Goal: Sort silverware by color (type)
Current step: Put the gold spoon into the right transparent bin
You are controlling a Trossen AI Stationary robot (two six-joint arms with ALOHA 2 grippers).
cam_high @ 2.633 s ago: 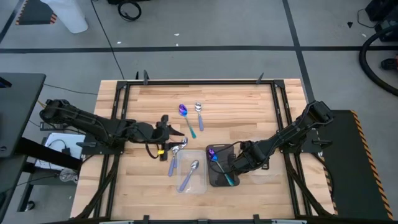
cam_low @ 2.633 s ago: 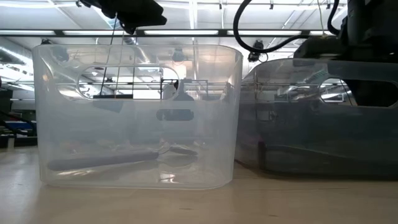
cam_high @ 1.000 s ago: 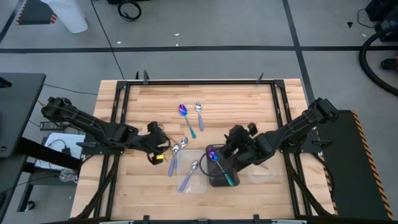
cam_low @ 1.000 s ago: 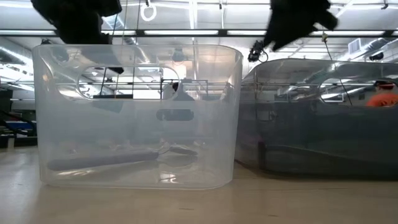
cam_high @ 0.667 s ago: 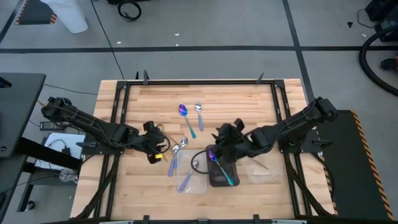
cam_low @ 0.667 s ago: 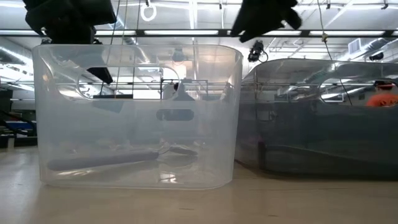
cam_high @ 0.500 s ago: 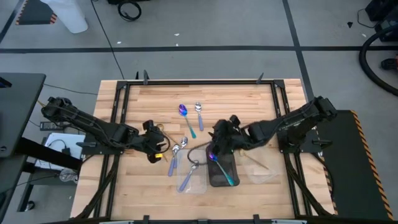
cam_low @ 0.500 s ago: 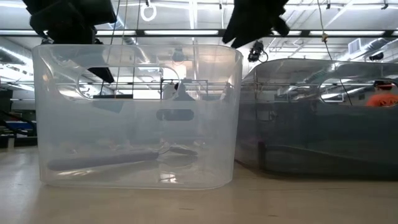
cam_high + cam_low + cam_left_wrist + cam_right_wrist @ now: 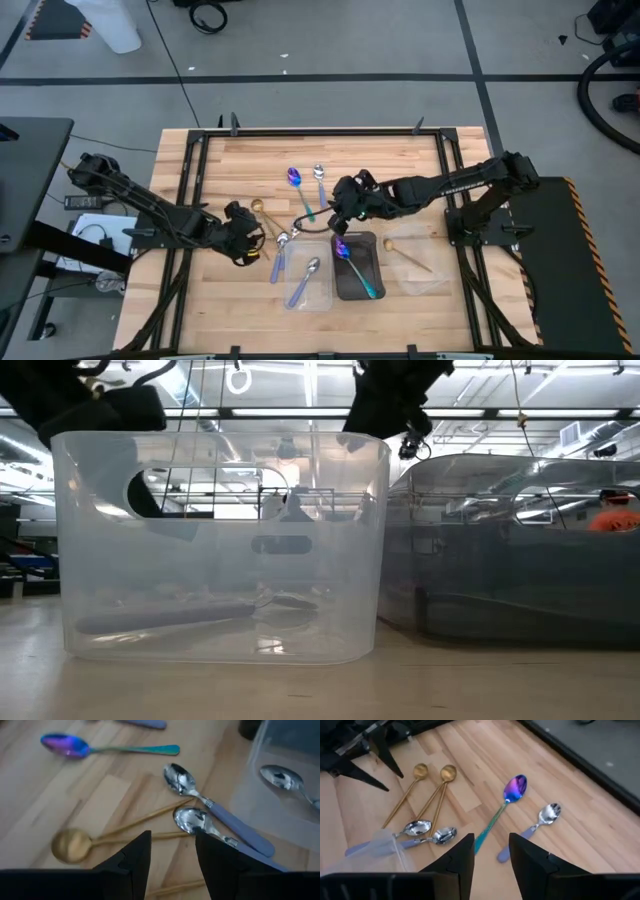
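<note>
1. Right now my right gripper (image 9: 340,208) hovers just beside the rainbow spoon (image 9: 509,799) on the counter (image 9: 400,160), its fingers (image 9: 461,854) parted and holding nothing.
2. My left gripper (image 9: 172,851) hangs over the gold spoons (image 9: 70,844), fingers spread and empty.
3. To do this well, I should straddle the teal handle squarely, lower until nearly touching wood, then pinch.
4. One rainbow spoon already lies in the dark tray (image 9: 371,244).
</note>
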